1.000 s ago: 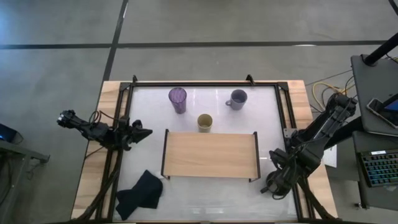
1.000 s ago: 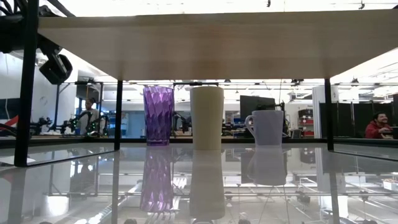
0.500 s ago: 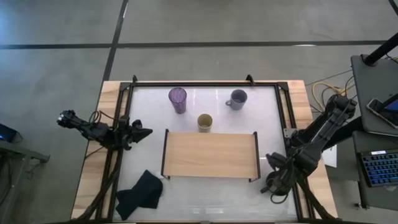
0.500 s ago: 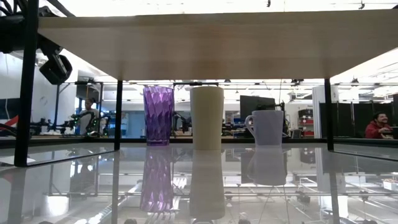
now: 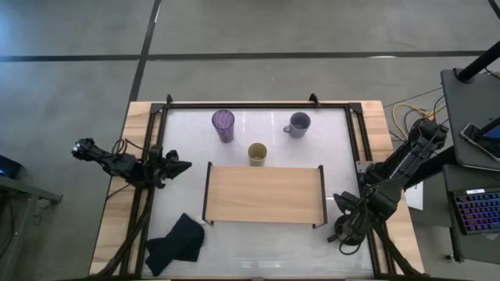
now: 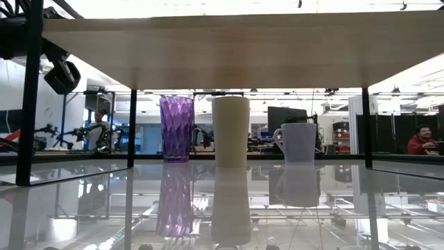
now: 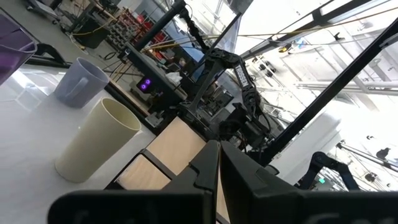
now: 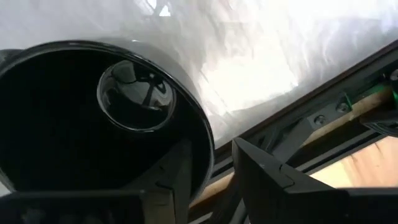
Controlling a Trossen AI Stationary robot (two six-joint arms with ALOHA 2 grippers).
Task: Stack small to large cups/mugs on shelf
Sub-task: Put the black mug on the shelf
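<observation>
The purple tumbler, pale yellow cup and lavender-grey mug stand upright on the white tabletop behind the wooden shelf, whose top is bare. The black mug shows in the right wrist view; in the high view the arm partly hides it. My right gripper is at the table's near right corner, open, with one finger inside the mug and one outside its wall. My left gripper is shut and empty at the table's left edge, level with the shelf's far edge. My right gripper stands astride the black mug's rim, one finger inside the mug and the other outside. A gap shows between the outer finger and the wall. Whether the inner finger touches the wall I cannot tell.
A dark cloth lies at the table's near left corner. Black metal rails frame the tabletop. A side stand with a keyboard is beyond the right edge. White tabletop shows between the shelf and the near edge.
My right gripper has edged slightly toward the table's near left. The three cups, the shelf and my left arm have kept still.
</observation>
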